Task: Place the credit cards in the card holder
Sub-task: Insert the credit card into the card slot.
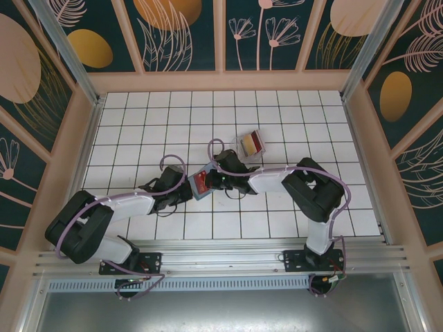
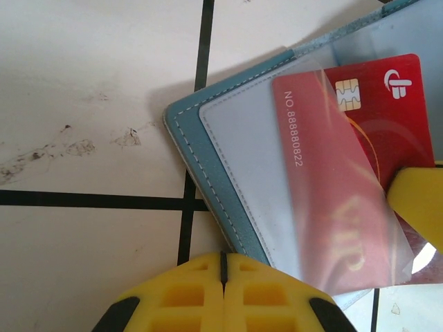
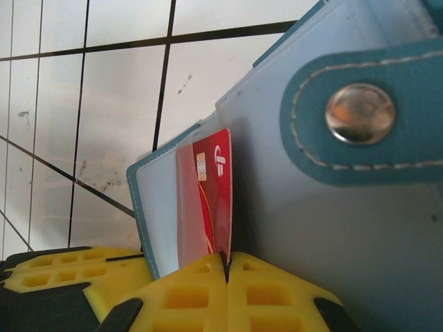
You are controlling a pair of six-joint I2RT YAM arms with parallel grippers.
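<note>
Sitting beyond card holder with red card: clear box, cards.

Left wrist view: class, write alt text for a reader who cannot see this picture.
A red credit card lies partly tucked under the clear sleeve of an open teal card holder on white tiles. The left end effector, its yellow fingers shut, sits at the bottom edge.

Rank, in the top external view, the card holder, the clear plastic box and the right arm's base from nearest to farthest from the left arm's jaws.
1. card holder: mid-table, immediately to the right.
2. clear plastic box: farther back and to the right.
3. right arm's base: at the table's near edge, far right.
</note>
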